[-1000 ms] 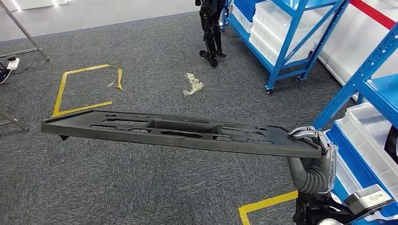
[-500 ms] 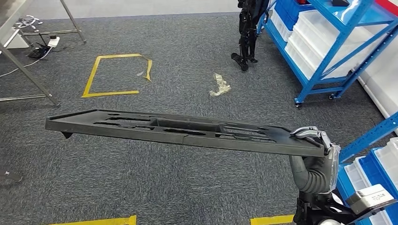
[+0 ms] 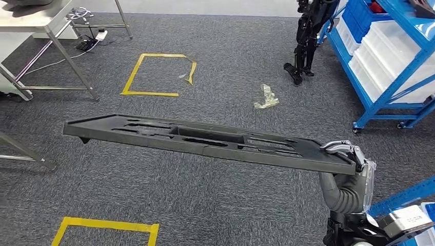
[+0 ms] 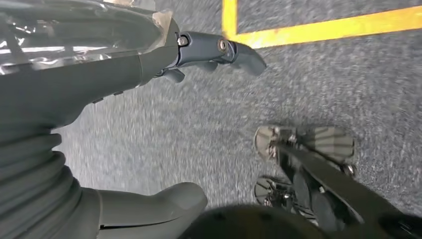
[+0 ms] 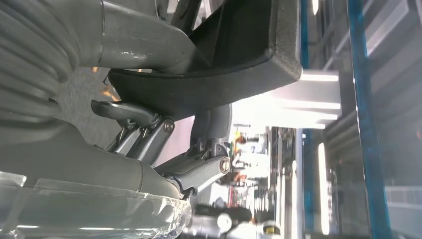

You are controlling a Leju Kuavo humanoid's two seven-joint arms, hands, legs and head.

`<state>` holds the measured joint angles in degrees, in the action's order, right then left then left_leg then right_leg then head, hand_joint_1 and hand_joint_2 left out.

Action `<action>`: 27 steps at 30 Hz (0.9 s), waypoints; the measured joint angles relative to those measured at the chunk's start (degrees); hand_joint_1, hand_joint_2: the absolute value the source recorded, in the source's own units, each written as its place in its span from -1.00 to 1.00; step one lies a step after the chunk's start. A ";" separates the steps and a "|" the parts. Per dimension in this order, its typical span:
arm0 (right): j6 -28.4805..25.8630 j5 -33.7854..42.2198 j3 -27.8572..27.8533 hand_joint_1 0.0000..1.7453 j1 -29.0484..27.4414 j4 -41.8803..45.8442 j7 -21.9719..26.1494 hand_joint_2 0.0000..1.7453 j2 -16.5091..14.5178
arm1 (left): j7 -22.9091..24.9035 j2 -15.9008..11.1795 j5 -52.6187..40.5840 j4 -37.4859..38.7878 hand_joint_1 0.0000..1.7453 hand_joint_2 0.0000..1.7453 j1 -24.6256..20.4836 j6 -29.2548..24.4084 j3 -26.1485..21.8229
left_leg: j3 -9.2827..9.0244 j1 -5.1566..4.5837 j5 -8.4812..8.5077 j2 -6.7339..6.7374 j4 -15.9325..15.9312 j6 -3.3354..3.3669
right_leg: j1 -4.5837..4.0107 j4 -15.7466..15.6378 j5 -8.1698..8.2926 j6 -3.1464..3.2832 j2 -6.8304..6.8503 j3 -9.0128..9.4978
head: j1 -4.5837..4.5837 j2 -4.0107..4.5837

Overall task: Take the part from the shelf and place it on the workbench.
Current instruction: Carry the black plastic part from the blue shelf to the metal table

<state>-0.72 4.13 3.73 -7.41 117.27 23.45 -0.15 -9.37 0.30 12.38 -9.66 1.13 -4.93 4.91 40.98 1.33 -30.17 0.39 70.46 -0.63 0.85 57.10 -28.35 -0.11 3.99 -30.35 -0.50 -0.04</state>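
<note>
A long, flat black part (image 3: pixel 205 141) with slots cut through it hangs level over the grey carpet, reaching from the picture's left to its lower right. My right hand (image 3: pixel 354 166) grips its right end, with fingers over the top edge. The right wrist view shows that end of the part (image 5: pixel 239 59) clamped between the thumb and the fingers (image 5: pixel 149 134). In the left wrist view my left hand (image 4: pixel 149 64) hangs over the carpet, fingers apart and holding nothing.
A metal-legged table (image 3: pixel 31 20) stands at the far left. Blue shelves (image 3: pixel 390 61) with white bins line the right side, and a blue post (image 3: pixel 405 197) is close to my right arm. Another robot's legs (image 3: pixel 305 36), a plastic scrap (image 3: pixel 267 97) and yellow tape squares (image 3: pixel 154 74) mark the floor.
The camera has turned: the floor marks and shelves slid right and the table came into view at the left. The part stays in my right hand's grip as before.
</note>
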 joint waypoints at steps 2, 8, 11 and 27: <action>0.08 0.00 -0.02 1.00 0.11 -0.01 0.00 1.00 -0.06 | -0.01 0.69 0.49 0.00 -1.00 1.00 -0.03 -0.36 -0.53 | -4.48 0.06 3.06 2.38 -7.77 0.07 | -0.27 0.12 -0.35 -0.52 1.12 0.25 | -0.07 0.00; 0.16 0.00 -0.04 1.00 0.71 -0.04 -0.29 1.00 -0.27 | 0.05 2.15 2.67 0.02 -1.00 1.00 -0.02 -1.67 -2.78 | -6.82 -0.76 4.31 1.17 -12.46 2.40 | -0.41 0.74 -1.58 -2.55 1.85 0.86 | 0.34 0.00; 0.17 0.02 -0.09 1.00 0.76 -0.18 -0.34 1.00 -0.28 | 0.13 2.59 2.82 0.04 -1.00 1.00 -0.09 -2.10 -3.50 | -6.94 -0.67 4.72 -0.75 -12.82 3.38 | -0.18 10.41 -5.92 -2.07 -2.96 -3.94 | 0.66 0.00; 1.62 1.63 0.19 1.00 2.83 -1.72 -1.17 1.00 -0.15 | 2.44 4.14 3.56 -3.58 -1.00 1.00 -1.60 -1.33 -5.92 | -0.10 -1.02 -1.72 -1.36 -0.26 0.97 | -0.01 -0.43 0.76 0.12 -2.40 -0.30 | 0.11 0.00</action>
<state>0.91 5.76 3.92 -4.58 115.55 22.28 -0.31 -6.93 4.43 15.94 -13.24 -0.47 -6.27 -1.01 40.88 0.31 -31.89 -0.97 70.21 0.34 0.85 56.67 -27.59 0.01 1.59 -30.65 -0.39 -0.04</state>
